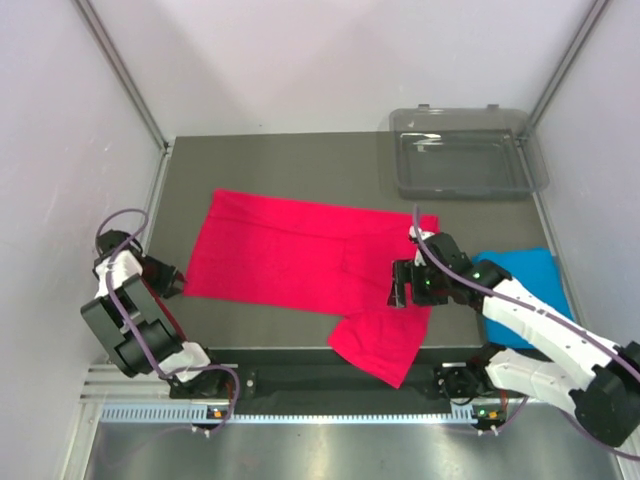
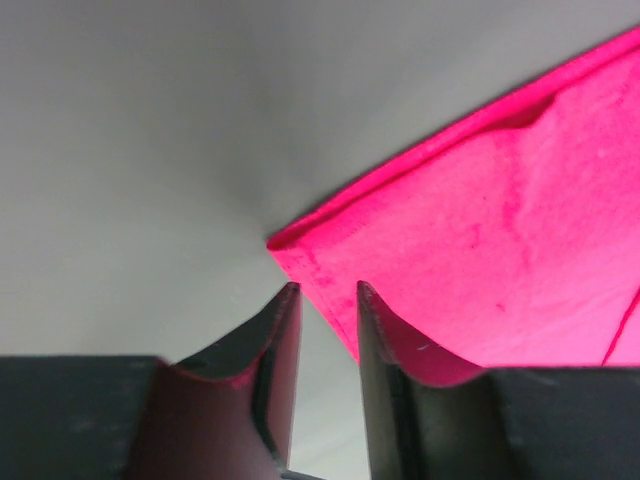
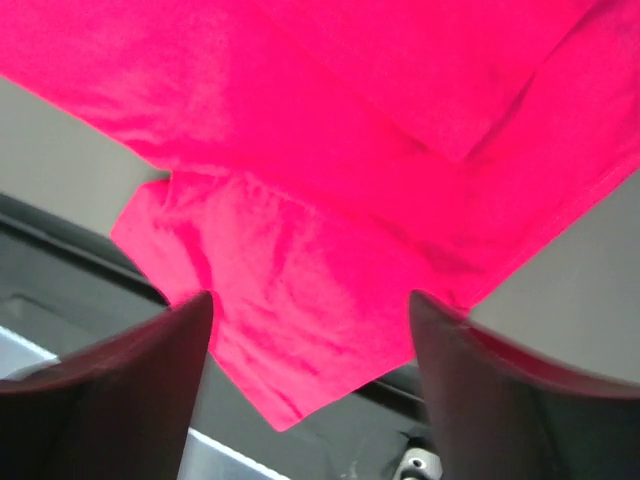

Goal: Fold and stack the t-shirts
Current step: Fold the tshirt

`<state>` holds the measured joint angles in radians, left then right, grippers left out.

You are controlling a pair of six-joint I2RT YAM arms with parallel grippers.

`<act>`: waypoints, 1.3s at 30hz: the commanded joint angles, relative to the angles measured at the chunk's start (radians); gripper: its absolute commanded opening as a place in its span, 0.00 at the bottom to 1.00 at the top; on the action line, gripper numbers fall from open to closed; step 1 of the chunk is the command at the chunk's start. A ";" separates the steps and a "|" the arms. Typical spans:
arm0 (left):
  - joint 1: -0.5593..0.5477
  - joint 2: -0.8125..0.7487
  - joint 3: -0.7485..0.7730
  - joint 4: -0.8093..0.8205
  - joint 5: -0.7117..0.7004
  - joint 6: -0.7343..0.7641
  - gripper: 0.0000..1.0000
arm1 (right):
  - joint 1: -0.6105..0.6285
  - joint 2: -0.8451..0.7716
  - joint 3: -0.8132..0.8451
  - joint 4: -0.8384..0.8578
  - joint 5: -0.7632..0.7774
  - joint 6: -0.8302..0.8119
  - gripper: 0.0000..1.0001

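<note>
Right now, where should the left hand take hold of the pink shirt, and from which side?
Grip the pink shirt at its near-left corner, coming in low from the left. That corner lies flat on the table and points at the left hand, with bare surface beside it, so one finger can probably slide under the edge.

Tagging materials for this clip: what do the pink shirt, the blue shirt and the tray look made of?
Pink shirt: soft matte cloth, going by its stitched hems and limp folds. Blue shirt: likely similar matte cloth; little shows. Tray: clear greyish plastic, glossy, the table visible through it.
</note>
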<state>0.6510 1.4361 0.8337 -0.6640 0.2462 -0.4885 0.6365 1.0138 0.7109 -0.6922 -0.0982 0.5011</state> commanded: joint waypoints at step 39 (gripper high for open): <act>0.013 0.109 -0.054 0.113 -0.139 0.014 0.35 | -0.212 0.032 -0.105 0.177 -0.291 0.031 1.00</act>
<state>0.6579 1.5341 0.8127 -0.5751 0.2230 -0.4843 0.4286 1.0271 0.5571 -0.5732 -0.3546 0.5629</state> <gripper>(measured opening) 0.343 0.995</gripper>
